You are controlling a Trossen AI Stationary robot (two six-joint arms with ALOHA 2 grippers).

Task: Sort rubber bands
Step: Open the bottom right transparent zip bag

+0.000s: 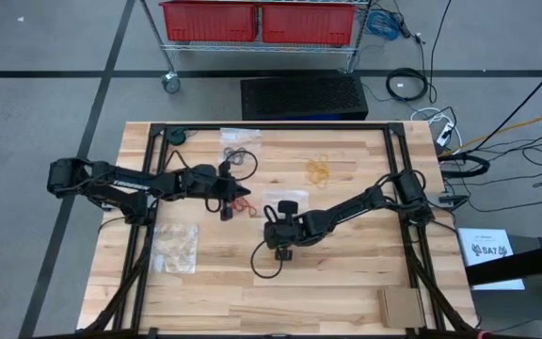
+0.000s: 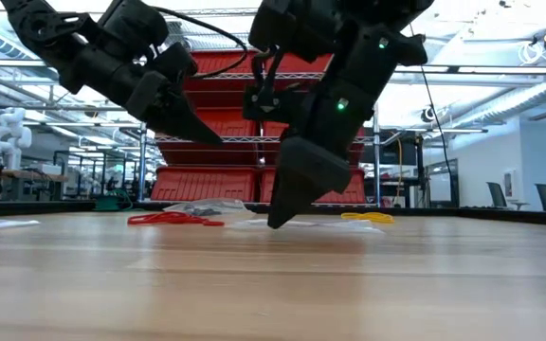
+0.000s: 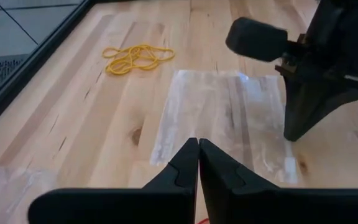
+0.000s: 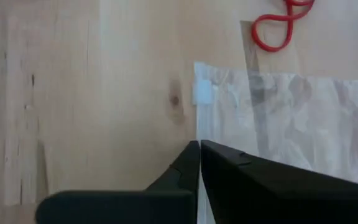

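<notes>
Wooden table (image 1: 346, 273): red rubber bands (image 1: 242, 203) lie just beside the closed left gripper (image 1: 246, 193).

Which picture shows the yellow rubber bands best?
The left wrist view: the tangle of thin yellow rubber bands lies in full sight on bare wood, loops plain to see. The high view shows them small, toward the table's far side. The low view shows only a flat yellow streak. The right wrist view misses them.

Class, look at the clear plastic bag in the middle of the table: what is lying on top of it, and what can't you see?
The clear plastic bag looks empty; the right gripper stands on its edge, jaws shut. Whether it pinches the bag is hidden.
</notes>
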